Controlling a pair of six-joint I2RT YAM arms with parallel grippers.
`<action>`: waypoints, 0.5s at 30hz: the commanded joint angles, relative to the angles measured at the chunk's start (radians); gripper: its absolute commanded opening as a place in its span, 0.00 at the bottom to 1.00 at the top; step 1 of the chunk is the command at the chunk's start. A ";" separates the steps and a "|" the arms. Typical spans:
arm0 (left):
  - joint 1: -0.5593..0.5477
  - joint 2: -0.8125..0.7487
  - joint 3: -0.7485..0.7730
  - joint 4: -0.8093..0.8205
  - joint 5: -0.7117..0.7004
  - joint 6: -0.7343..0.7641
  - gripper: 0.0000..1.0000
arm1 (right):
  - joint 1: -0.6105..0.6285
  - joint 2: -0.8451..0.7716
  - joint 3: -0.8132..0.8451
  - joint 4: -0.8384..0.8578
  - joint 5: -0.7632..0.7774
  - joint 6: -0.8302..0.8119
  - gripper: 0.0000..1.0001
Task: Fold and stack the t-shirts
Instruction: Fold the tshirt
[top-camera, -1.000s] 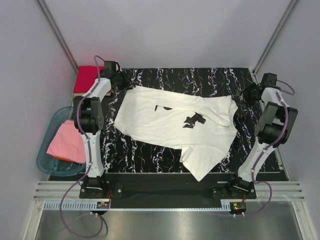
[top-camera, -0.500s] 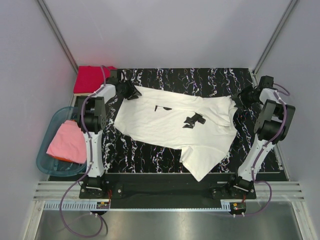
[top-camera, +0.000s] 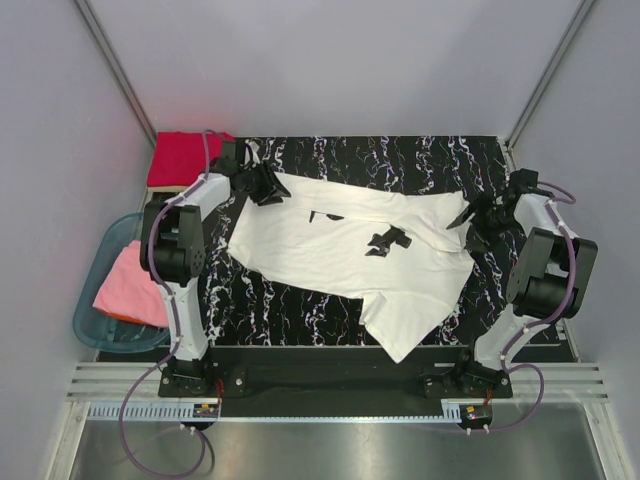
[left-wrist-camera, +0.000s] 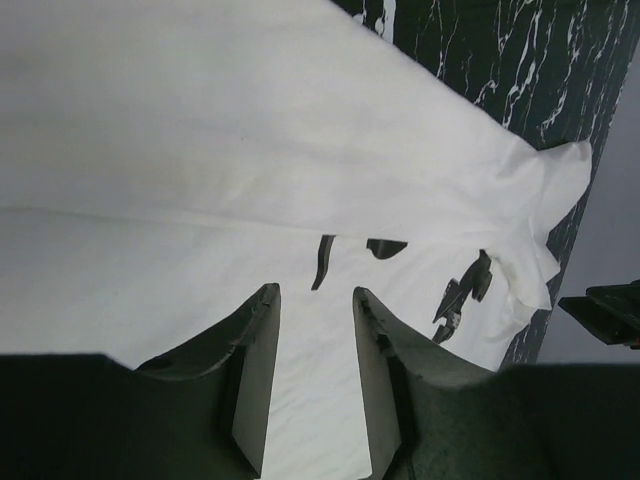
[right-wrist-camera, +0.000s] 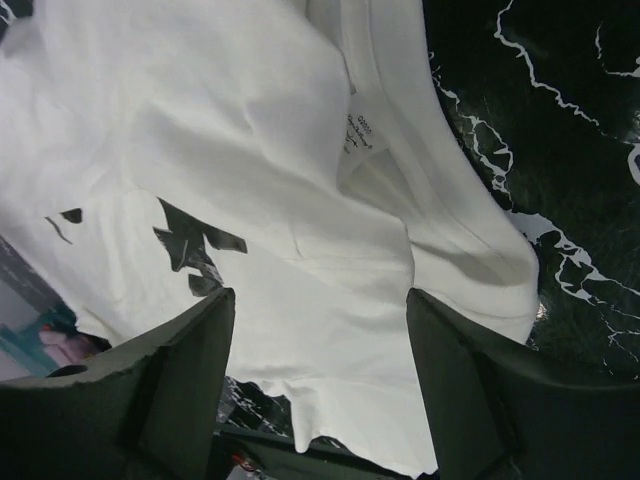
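Hovering over the white t-shirt (top-camera: 300, 250) at both ends.
Our left gripper (left-wrist-camera: 315, 300) stands narrowly parted, our right gripper (right-wrist-camera: 320, 300) wide; both empty.

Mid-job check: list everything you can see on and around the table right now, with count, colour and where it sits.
white t-shirt: one, white with black marks, spread out on the mat
red t-shirt: one, bright red, far left corner, on the mat
pink t-shirt: one, pink, inside the tub
tub: one, see-through teal, on the mat's left end
mat: one, black with white streaks, under the white t-shirt
left gripper: one, black, open, over the white t-shirt's far left edge
right gripper: one, black, wide open, over the white t-shirt's right end near the collar
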 joint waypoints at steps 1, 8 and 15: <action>-0.027 -0.096 -0.056 -0.019 0.037 0.050 0.41 | 0.073 -0.060 0.016 -0.055 0.070 -0.087 0.75; -0.104 -0.215 -0.159 -0.178 0.047 0.119 0.39 | 0.162 -0.113 -0.003 -0.077 0.112 -0.075 0.54; -0.144 -0.386 -0.342 -0.197 0.019 0.148 0.27 | 0.211 -0.177 -0.214 0.153 0.094 -0.006 0.41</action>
